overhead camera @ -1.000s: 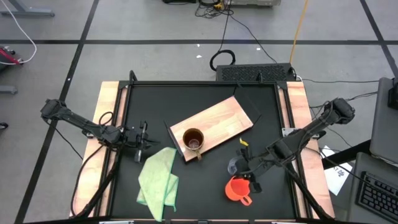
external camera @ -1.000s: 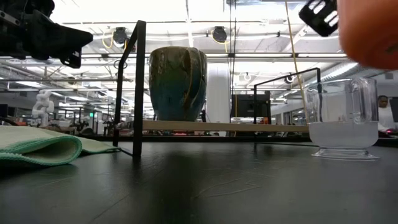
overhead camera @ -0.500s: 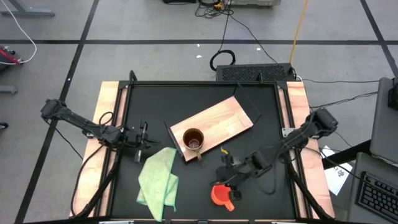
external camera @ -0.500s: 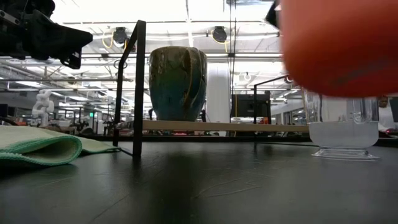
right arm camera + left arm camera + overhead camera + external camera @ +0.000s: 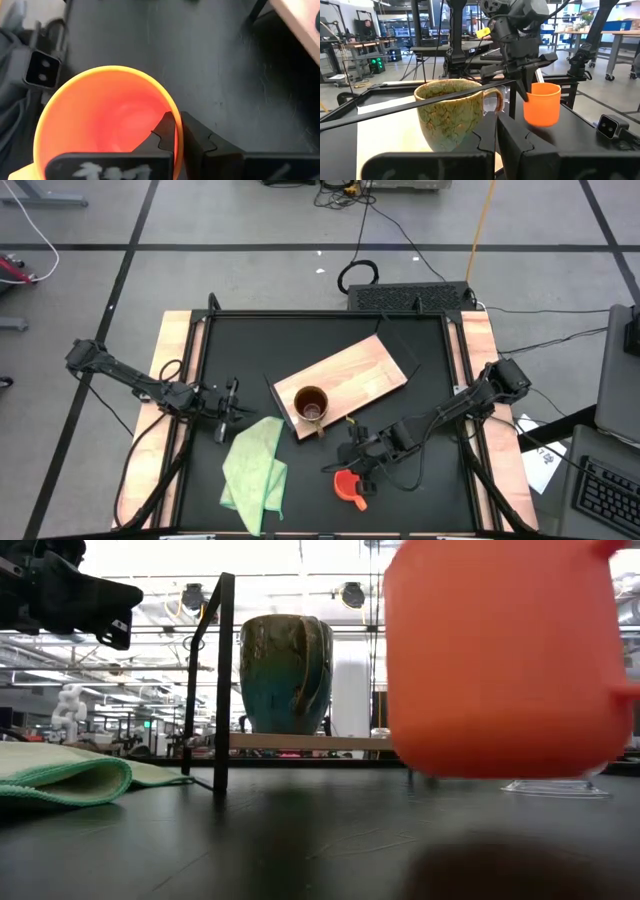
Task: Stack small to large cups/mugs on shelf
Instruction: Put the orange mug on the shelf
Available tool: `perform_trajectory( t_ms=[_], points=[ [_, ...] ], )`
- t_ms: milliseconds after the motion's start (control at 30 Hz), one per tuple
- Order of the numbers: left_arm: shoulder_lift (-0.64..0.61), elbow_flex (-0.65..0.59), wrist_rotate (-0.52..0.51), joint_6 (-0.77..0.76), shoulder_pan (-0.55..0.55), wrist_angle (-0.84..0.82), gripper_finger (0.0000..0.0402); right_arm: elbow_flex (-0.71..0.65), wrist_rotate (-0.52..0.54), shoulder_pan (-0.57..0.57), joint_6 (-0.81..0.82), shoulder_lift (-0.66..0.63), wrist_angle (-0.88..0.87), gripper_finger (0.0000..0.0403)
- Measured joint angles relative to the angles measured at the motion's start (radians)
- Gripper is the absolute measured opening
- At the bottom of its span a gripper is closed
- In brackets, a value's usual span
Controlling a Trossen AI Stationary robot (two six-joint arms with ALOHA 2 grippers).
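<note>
No readable text, label, brand or number appears on anything in these views; a yellow tag on the far arm is too small to read.

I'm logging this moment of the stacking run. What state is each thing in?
Brown mug: upright on the shelf, empty-looking.
Orange mug: lifted off the table, held by its rim.
Glass cup: mostly hidden behind the orange mug.
Shelf: holds only the brown mug.
Green cloth: crumpled on the table.
Right gripper: shut on the orange mug.
Left gripper: shut, empty, beside the cloth.
</note>
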Motion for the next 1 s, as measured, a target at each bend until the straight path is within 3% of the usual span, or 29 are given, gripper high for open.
perform_trajectory(
  t_ms=[600,1000],
  points=[
    [0.000,0.000,0.000,0.000,0.000,-0.001,0.0019,-0.015,0.079,0.000,-0.026,0.016,0.016,0.0003],
    [0.000,0.000,0.000,-0.024,0.000,-0.023,0.0019,-0.036,0.079,-0.002,-0.022,0.016,0.042,0.0004]
  ],
)
